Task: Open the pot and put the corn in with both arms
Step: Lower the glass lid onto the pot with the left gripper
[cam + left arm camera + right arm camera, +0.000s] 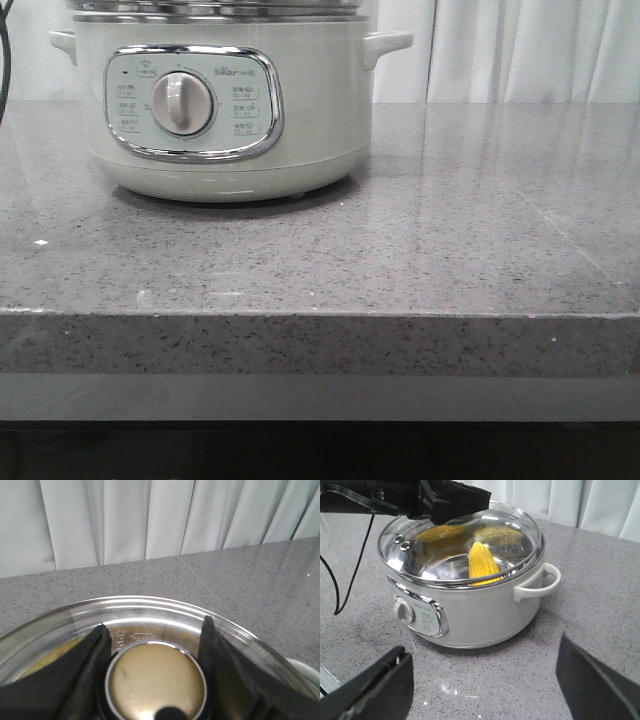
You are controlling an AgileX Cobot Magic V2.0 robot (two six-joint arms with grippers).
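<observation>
My left end effector (155, 635) sits directly over the pot (470, 610), fingers apart either side of the lid knob (156, 680). The corn (482, 562) already lies inside under the glass lid (460, 540), tip tilted up. My right end effector (485, 680) hangs open, well clear above the surface (600, 590).

Your bench (400, 260), grey speckled stone filling the middle of the frame, glossy with soft reflections at centre right, thick front edge across the lower third, pale pleated curtain (530, 50) along the upper right, dark shadow beneath.
</observation>
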